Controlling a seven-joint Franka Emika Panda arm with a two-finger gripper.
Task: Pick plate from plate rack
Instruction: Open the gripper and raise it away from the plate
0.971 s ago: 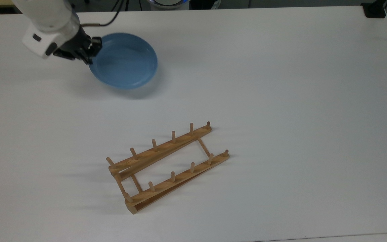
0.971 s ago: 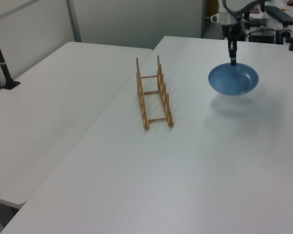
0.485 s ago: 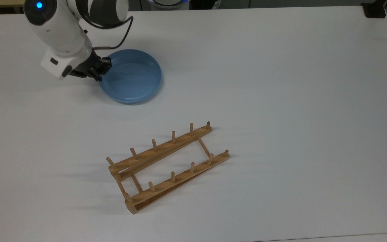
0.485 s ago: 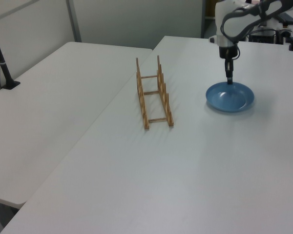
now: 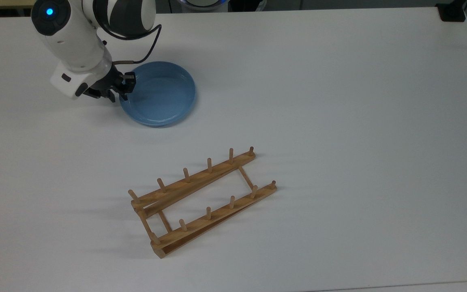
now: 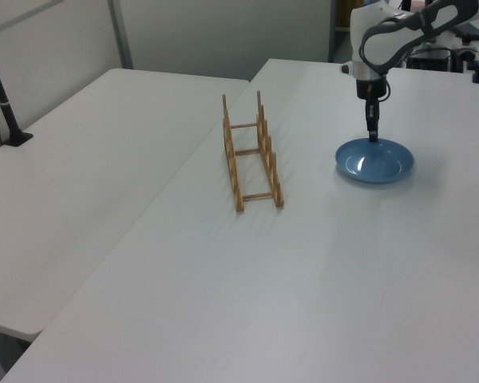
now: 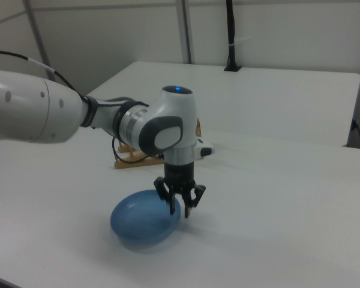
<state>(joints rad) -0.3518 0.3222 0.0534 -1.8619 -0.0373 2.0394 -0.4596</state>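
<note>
Plate (image 5: 160,95) is off the plate rack (image 5: 201,200) and flat on the desk (image 5: 339,101), right under the gripper (image 7: 180,207). Gripper fingers spread w/ one each side of the plate's rim (released, I judge); rack sits well apart, so only the retreat is left.

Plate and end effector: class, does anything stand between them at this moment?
Nothing visible does. The end effector is open and straddles the rim of the plate, which lies flat on the table. The rack stands apart from both, nearer the top view's bottom edge, with no plate in it.
</note>
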